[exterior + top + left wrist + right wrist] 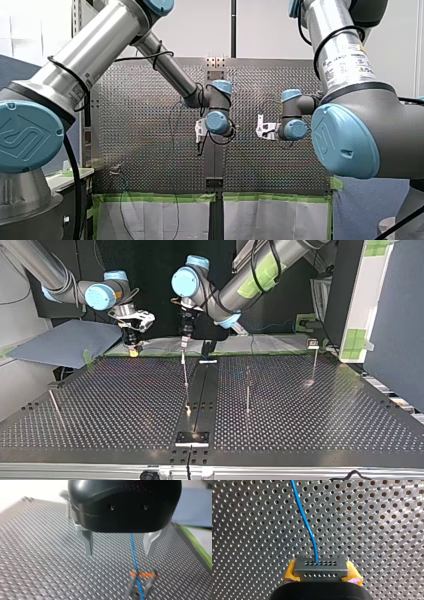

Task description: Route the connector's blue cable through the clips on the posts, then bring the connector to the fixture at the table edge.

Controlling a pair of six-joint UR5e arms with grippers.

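My right gripper (322,577) is shut on the grey connector (321,566), its yellow pads (290,573) pressing both ends. The blue cable (307,525) leaves the connector's face and runs ahead over the perforated table. In the left wrist view my black left gripper (118,553) stands open, and the blue cable (133,552) passes between its metal fingers (88,543) without touching them. Under it the cable drops into an orange-tipped clip (142,575). In the top view my left gripper (184,341) hangs over a thin post (185,382), with my right gripper (133,346) to that view's left.
Further thin posts stand at the top view's middle (247,392), right (314,362) and left (55,407). A small metal fixture plate (192,438) sits at the near table edge. A blue-grey sheet (60,342) and green tape lie beyond the far edge.
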